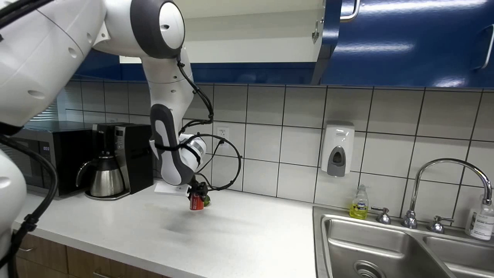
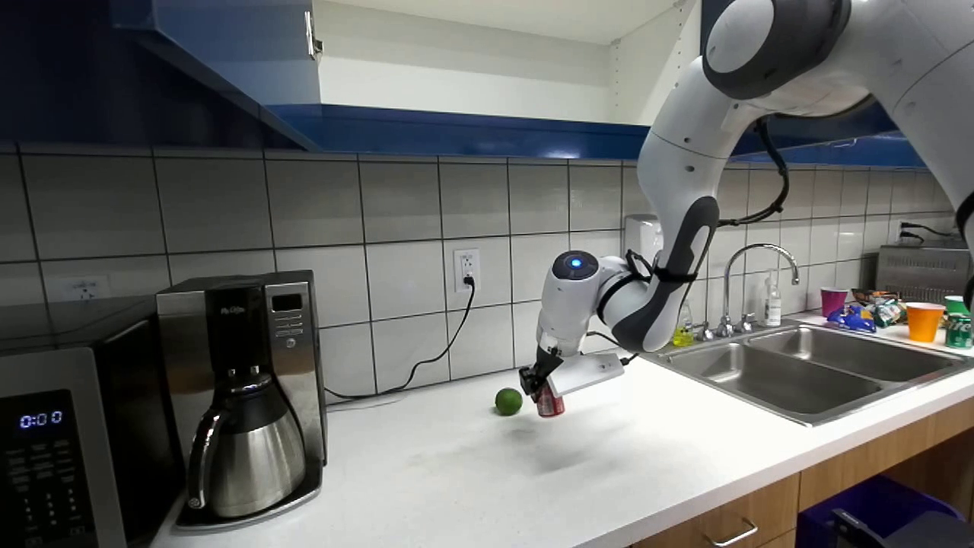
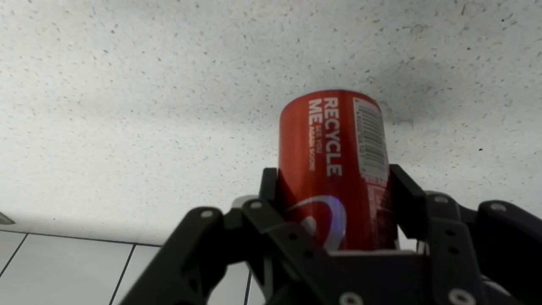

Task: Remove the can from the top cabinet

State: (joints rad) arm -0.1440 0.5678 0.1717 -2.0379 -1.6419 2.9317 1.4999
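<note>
The red can [image 1: 197,202] is low over the white counter, and also shows in an exterior view [image 2: 550,403] and in the wrist view [image 3: 330,144]. My gripper [image 1: 197,190] is shut on the can, with a black finger against each side in the wrist view [image 3: 332,182]. The can tilts slightly, base down; its upper end is hidden by the gripper. I cannot tell for sure whether its base touches the counter. The top cabinet [image 1: 251,72] stands open above, its white interior showing no can in either exterior view, such as here [image 2: 464,131].
A green ball [image 2: 508,401] lies on the counter [image 2: 456,472] beside the can. A coffee maker [image 2: 255,426] and microwave [image 2: 57,411] stand on one side, a sink [image 1: 322,239] on the other. A tiled wall [image 1: 262,146] with a soap dispenser [image 1: 338,148] is behind.
</note>
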